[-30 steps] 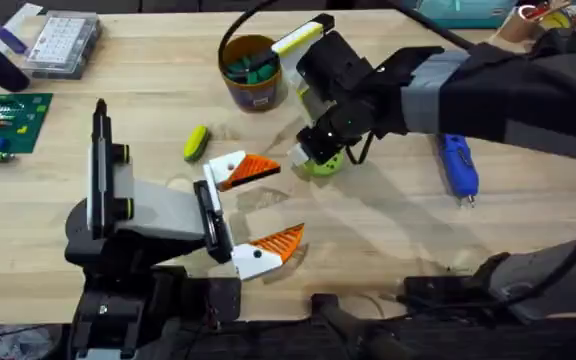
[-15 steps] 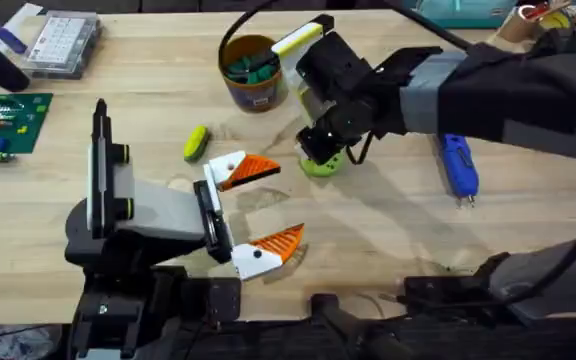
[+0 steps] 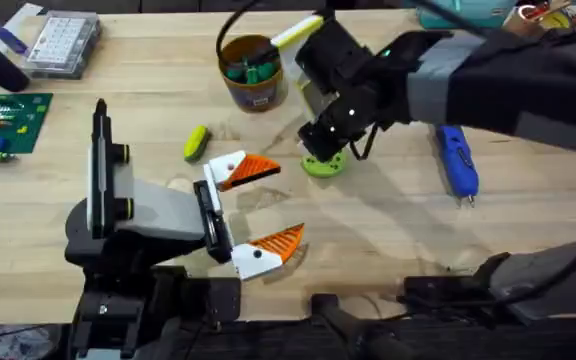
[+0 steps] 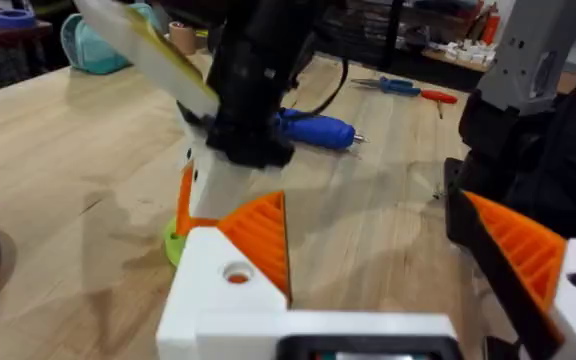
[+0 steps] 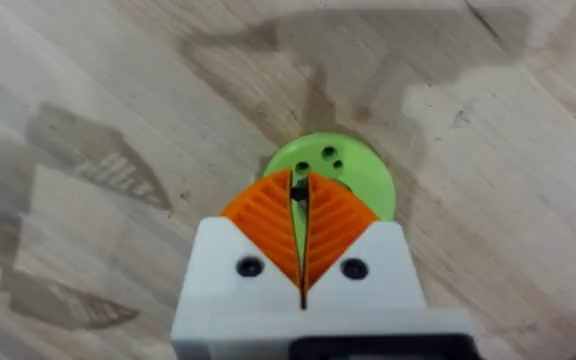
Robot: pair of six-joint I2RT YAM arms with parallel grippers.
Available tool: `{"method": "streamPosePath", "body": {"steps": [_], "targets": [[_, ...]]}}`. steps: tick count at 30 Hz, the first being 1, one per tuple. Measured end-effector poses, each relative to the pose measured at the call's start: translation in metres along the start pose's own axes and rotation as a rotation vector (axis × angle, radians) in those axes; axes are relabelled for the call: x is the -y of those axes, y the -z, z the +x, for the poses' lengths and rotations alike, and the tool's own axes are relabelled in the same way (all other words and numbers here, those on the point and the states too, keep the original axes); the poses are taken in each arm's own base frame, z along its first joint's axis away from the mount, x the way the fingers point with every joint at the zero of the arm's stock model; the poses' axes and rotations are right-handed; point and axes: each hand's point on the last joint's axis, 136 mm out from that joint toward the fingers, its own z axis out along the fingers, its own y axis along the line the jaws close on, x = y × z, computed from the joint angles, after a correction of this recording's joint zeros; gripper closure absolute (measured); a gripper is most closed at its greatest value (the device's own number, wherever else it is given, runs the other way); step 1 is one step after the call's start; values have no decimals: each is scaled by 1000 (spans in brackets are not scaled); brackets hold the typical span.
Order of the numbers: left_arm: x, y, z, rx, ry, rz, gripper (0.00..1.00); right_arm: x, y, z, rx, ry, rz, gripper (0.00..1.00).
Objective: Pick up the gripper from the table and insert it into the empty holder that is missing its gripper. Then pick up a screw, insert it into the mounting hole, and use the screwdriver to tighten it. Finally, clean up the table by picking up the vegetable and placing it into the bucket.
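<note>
Right hand on the screw disc, screw pick under way, I judge.

My right hand (image 5: 300,185) sits pads pressed together over the lime-green round disc with holes (image 5: 368,185) on the light wooden table (image 3: 388,230). There's a dark speck between the pads, maybe a screw; I can't tell. A screw is tiny, stiff and slick and tips easily, so I'd pinch the shank just under the head. My left hand (image 4: 388,260) is spread. The deep red-orange triangular finger with white base (image 3: 243,170) lies against the grey-and-black holder body (image 3: 138,210). The slim blue screwdriver (image 3: 458,165) lies well apart, the yellow-green toy vegetable (image 3: 196,142) near the brown-orange bucket (image 3: 251,72).
</note>
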Motion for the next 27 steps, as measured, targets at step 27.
{"method": "streamPosePath", "body": {"steps": [27], "targets": [[0, 0, 0, 0, 0, 0, 13, -69, 247, -72, 339, 168, -109, 998]]}}
